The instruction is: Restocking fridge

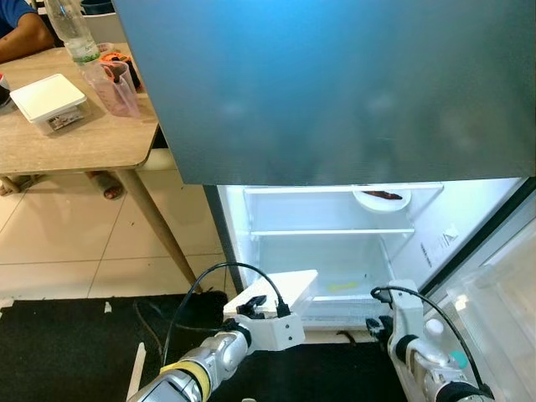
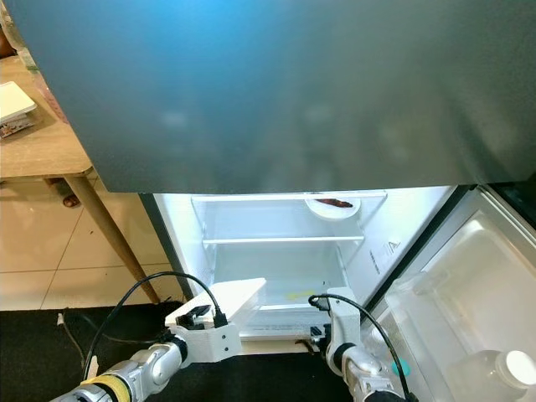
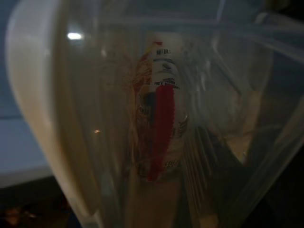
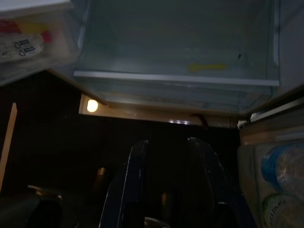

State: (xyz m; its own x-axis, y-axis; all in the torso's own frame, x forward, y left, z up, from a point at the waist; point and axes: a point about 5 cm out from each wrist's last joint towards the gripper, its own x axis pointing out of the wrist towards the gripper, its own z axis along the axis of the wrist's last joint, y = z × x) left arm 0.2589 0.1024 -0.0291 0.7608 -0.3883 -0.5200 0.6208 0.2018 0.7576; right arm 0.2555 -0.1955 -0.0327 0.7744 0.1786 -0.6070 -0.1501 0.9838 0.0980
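Two black fingers of the right gripper stand a little apart at the bottom of the right wrist view, the jaws part-open with nothing between them, hovering over dark floor before the open fridge.

At the lower centre of the head view the left gripper carries one clear plastic container with a flat white lid. How its jaws sit cannot be told, since the box hides them. In the left wrist view that container is smooth and see-through, a rounded red-and-white packet lying inside it.

Beyond, the fridge is lit white, with two thin glass shelves and a clear drawer at the bottom. One round white plate with something dark on it sits on the lower shelf, toward the right.

At upper left stands one wooden table bearing one white-lidded square box, one pink cup and one clear bottle.
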